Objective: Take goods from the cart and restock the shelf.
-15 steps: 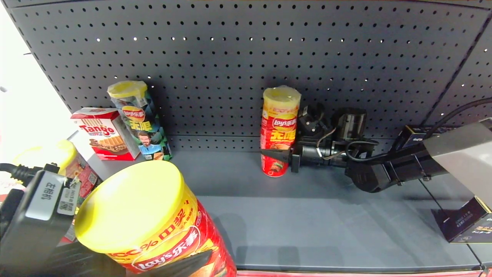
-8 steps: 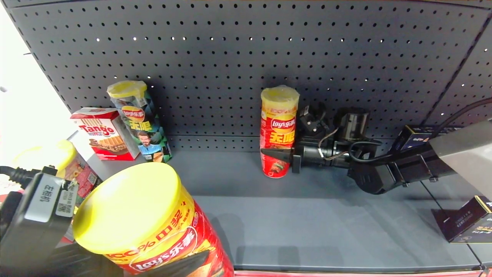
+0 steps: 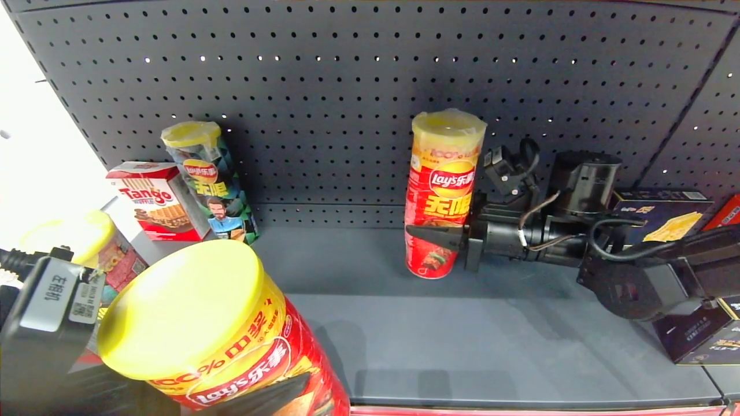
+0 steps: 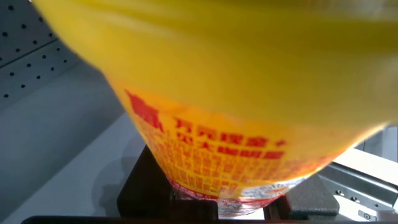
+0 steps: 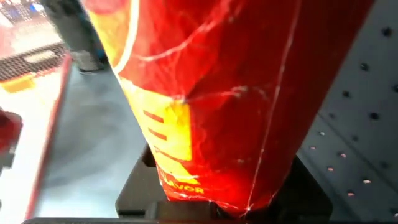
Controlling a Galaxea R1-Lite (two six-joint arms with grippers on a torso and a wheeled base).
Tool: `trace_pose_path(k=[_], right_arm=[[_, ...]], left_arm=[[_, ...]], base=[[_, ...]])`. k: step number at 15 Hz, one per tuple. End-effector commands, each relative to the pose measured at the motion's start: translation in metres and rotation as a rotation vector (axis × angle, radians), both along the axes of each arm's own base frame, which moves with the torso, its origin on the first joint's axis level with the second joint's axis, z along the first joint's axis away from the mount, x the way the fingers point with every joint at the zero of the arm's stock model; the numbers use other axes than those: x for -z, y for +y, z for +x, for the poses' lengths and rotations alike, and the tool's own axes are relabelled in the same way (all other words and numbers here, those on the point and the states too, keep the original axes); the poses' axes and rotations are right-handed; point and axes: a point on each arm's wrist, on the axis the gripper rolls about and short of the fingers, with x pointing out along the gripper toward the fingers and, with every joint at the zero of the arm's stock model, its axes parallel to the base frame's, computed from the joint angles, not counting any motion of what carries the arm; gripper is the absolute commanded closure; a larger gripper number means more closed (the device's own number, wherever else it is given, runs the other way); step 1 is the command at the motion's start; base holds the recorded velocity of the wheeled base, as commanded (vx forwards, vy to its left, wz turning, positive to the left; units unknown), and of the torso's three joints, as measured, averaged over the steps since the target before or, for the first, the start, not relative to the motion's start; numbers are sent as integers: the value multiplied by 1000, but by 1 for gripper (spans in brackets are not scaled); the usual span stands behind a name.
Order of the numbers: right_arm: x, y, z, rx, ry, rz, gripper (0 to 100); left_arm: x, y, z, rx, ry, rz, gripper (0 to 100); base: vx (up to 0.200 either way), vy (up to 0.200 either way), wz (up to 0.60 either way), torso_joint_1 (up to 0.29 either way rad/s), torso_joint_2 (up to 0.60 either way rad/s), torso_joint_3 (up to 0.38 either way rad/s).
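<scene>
Item 1. Right claw (image 3: 432, 232): pinches the tall red chip can (image 3: 442, 173) at its lower half, one dark finger across the can's front. The can has a yellow lid and leans slightly. Whether its base is in contact with the shelf (image 3: 462, 341) cannot be told. The pegboard back (image 3: 347, 75) is just beyond it.

Item 2. Left claw (image 3: 248, 393): grips a second red can (image 3: 196, 312), also yellow-lidded and tilted, out at the shelf's front edge and well apart from the right claw.

Item 3. Stock on the shelf. Beyond the left claw, against the pegboard, are a red-and-white wafer box (image 3: 156, 199) and a dark patterned can (image 3: 208, 182), side by side. Behind the right claw's wrist is a dark box (image 3: 659, 211). Another dark box (image 3: 699, 335) is nearer the front, to that arm's right.
</scene>
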Motion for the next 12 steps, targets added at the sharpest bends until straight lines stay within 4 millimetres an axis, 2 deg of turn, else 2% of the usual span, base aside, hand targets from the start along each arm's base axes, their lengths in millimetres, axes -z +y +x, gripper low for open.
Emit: trace_pose_path(k=[1,2,4,8,12], right_arm=[[-15,0,-31,0,-29,36,100],[-13,7,-48,11,-11,61,100],[3,11,-65,31,8,59,100],[35,10,-87,29,34,38,100],[50,6,-98,16,52,21,100]], left_arm=[[-2,0,0,0,-8,-7,100],[-3,0,0,-2,-10,-9,100],[-3,0,0,-3,-9,-7,100],[-3,2,2,-22,-10,-8,100],[-3,2,2,-23,-8,-6,100]], base=[[0,0,0,0,0,0],[0,0,0,0,0,0],[0,0,0,0,0,0],[0,0,0,0,0,0],[0,0,0,0,0,0]])
